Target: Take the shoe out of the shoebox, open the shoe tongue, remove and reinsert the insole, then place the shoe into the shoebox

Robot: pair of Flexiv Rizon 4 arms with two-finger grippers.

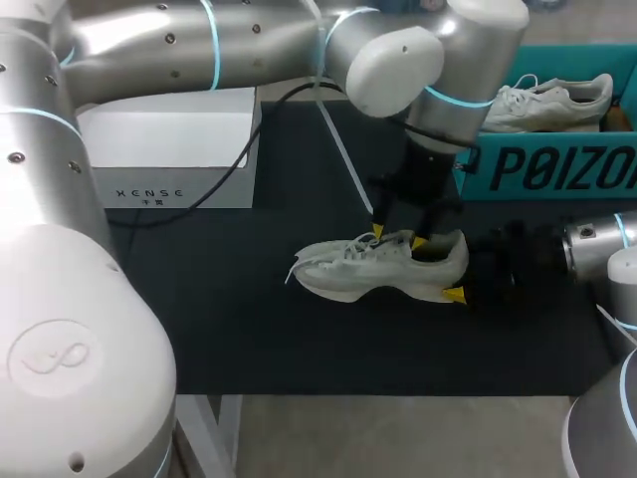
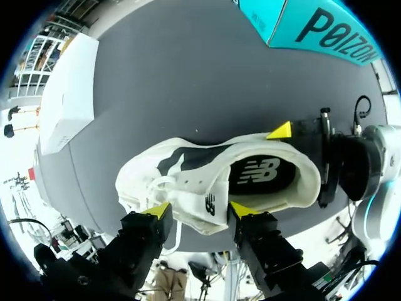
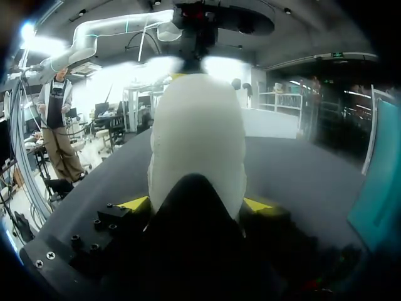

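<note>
Shoe [image 1: 348,271] stands upright on its sole on the dark mat [image 1: 249,339], just right of the table's middle, toe toward 9 o'clock and heel toward 3 o'clock. It is out of the teal shoebox [image 1: 542,169] at 2 o'clock, where a second shoe [image 1: 552,100] lies. The step in hand looks like opening the tongue. The right gripper [image 3: 195,204] is clamped on the heel, one yellow tip against each side, and steadies the shoe. The left gripper [image 2: 200,210] stands over the throat with its fingers spread apart, the tongue [image 2: 210,202] lying loose between them and not pinched. The dark insole [image 2: 260,175] sits flat inside the shoe, so removal appears not yet begun. The next move probably calls for the left fingers to close on the tongue's edge and draw it toward the toe. That would widen the mouth while the right gripper keeps its clamp so the shoe does not slide. The left arm enters from 10 o'clock, stretches across the top of the table and turns steeply down at the wrist onto the shoe. The right arm comes in low from 3 o'clock, nearly level with the mat. A white box [image 1: 174,149] sits at 10 o'clock, well apart.
</note>
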